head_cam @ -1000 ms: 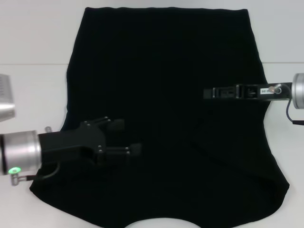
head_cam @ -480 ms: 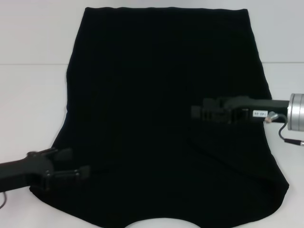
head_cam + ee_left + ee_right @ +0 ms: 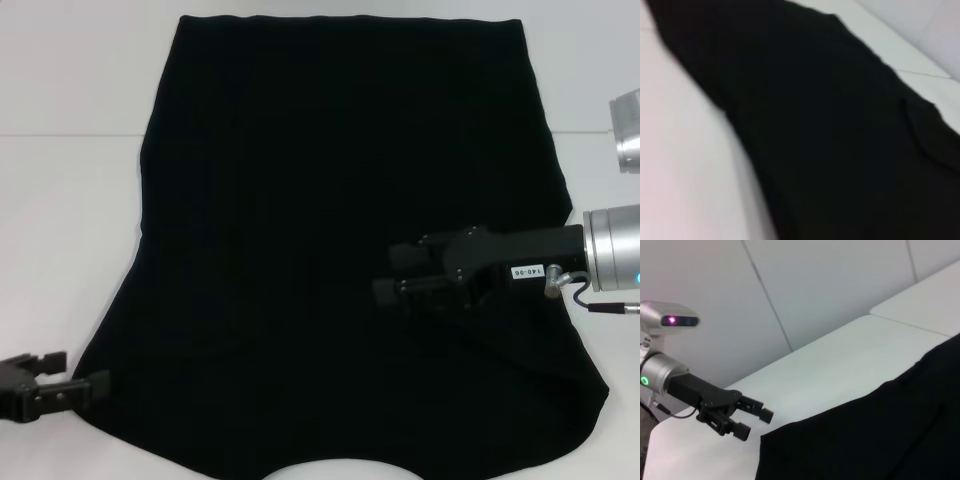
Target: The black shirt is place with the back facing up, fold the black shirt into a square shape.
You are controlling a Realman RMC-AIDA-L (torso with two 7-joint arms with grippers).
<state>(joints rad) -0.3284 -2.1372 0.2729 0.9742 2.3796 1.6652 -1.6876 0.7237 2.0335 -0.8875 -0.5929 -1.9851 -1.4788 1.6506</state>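
A: Orientation of the black shirt (image 3: pixel 330 230)?

B: I read its long axis running away from the robot: curved neckline at the near edge, straight hem at the far edge. It lies flat across the middle of the desk (image 3: pixel 60 230).

A: Appearance?

B: Plain black, no lettering visible on the upper side. Sides folded inward, so the outline is narrow at the hem and flares toward me. A fold ridge shows in the left wrist view (image 3: pixel 840 135).

A: Grippers?

B: Right gripper (image 3: pixel 388 274) is over the shirt's right half, fingers spread, nothing between them. Left gripper (image 3: pixel 72 378) sits at the shirt's near left corner, just beside the edge, fingers spread, empty; the right wrist view (image 3: pixel 756 422) confirms.

A: Surroundings?

B: White desk with a seam line; pale panelled wall (image 3: pixel 815 285) behind.
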